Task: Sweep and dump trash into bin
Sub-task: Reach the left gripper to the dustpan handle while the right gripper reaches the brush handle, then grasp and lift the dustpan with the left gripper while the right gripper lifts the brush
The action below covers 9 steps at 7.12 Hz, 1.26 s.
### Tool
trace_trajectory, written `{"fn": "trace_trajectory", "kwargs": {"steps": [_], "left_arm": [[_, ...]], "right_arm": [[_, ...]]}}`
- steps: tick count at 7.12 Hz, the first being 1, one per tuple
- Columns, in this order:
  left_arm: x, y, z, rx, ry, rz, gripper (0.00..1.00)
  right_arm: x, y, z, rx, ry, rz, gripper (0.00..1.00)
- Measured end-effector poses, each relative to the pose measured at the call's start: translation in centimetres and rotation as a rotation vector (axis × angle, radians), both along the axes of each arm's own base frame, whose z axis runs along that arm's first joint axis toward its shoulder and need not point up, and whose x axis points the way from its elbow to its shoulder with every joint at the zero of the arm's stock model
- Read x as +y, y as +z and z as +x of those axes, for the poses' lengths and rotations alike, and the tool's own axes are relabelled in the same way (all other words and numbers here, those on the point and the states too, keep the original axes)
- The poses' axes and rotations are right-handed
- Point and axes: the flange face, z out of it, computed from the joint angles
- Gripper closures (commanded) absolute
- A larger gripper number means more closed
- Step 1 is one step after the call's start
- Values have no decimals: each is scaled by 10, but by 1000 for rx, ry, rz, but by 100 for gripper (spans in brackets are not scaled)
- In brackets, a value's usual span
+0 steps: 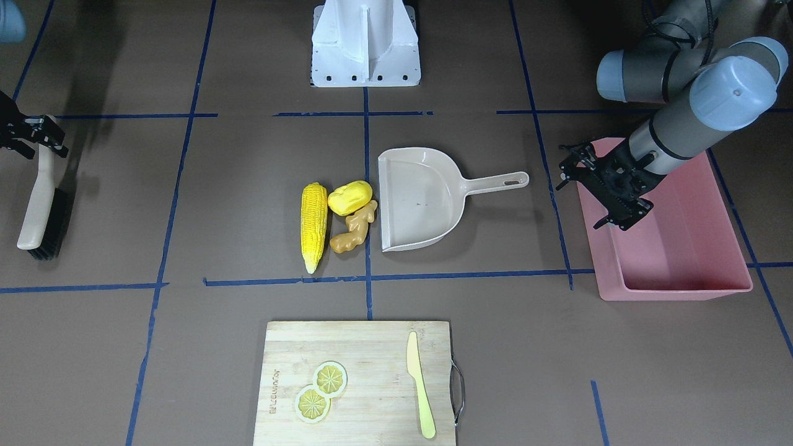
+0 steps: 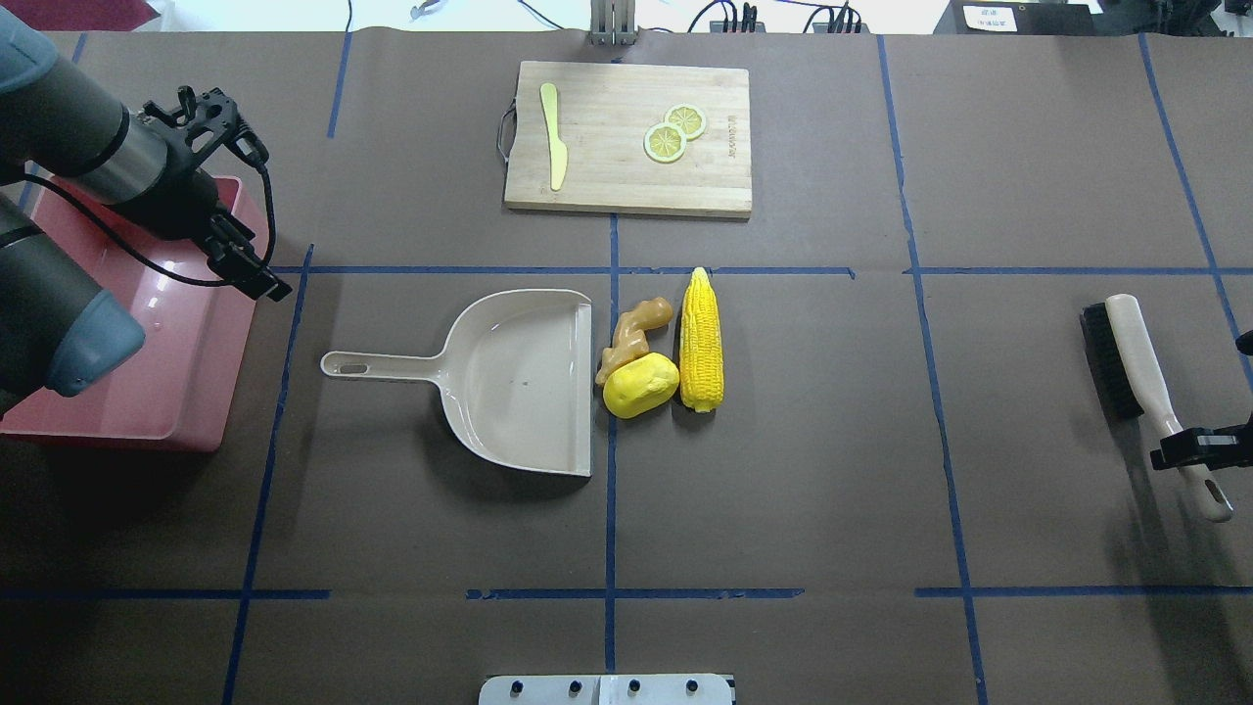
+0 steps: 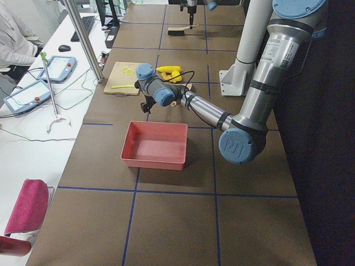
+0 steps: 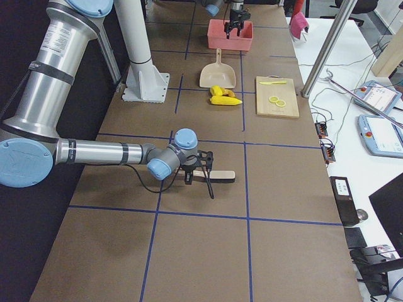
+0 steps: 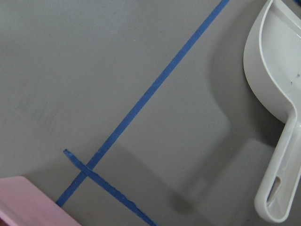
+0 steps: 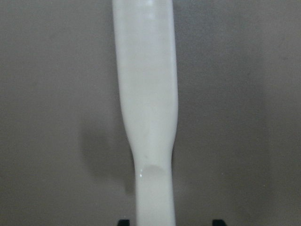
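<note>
one step pending: right end effector (image 2: 1186, 450) straddles the brush (image 2: 1140, 367) handle, jaws apart, unclamped; close squarely before sweeping trash (image 2: 641, 385) into dustpan (image 2: 519, 382).

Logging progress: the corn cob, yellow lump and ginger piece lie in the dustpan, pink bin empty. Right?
No: the overhead view shows corn cob, yellow lump and ginger piece on the table beside the open edge of the dustpan; the pink bin is empty.

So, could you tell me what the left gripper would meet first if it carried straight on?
The left gripper would probably meet bare table between the bin and the dustpan handle; depth is unclear.
</note>
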Motion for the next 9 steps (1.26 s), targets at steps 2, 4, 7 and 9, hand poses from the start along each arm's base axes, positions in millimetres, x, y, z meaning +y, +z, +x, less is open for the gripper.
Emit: {"fn": "trace_trajectory", "kwargs": {"steps": [2,4,7,9], "left_arm": [[5,-19,16,18,36,48,0],[7,-29,24,27,126,183,0],[33,-40,64,33,289,374,0],[64,-48,110,-16,334,470,1]], "right_arm": [[-1,-1,0,4,9,8,100],[-4,-34,-5,-34,1,43,100],[-14,-100,-49,-83,-59,106,100],[-21,-135,-83,-106,-81,134,100]]}}
